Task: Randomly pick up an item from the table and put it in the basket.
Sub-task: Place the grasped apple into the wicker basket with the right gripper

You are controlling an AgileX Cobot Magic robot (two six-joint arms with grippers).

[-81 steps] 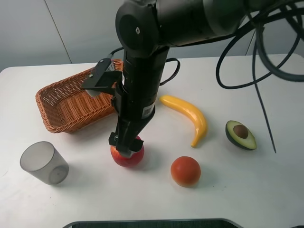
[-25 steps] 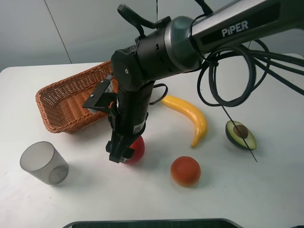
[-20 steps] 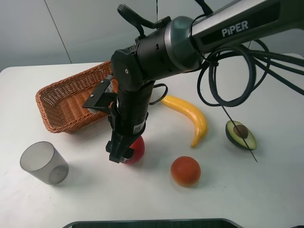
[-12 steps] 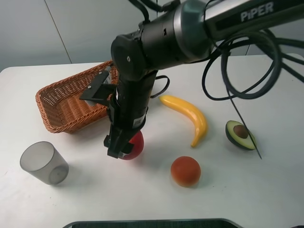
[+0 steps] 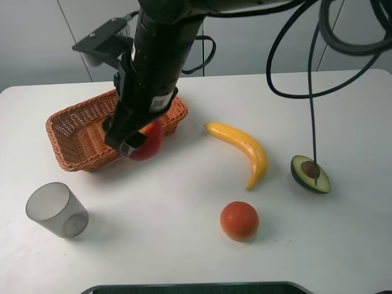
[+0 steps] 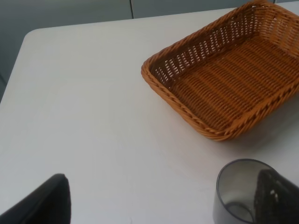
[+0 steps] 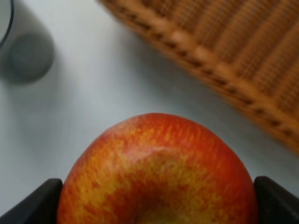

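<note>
Right jaws are clamping the apple (image 5: 150, 141) off the worktop (image 5: 171, 245) beside the basket (image 5: 79, 131); dropping it inside is remaining. Left jaws are gaping, empty.

Lab bench — white table (image 5: 343, 245), grey panels (image 5: 37, 43)

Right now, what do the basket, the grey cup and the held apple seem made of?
The basket: woven wicker or rattan, matte orange-brown; plaited strands and braided rim show. The cup: likely plastic, smoky grey, translucent; its wall lets light through. The apple: glossy red-yellow streaked skin; real or imitation cannot be told.
</note>
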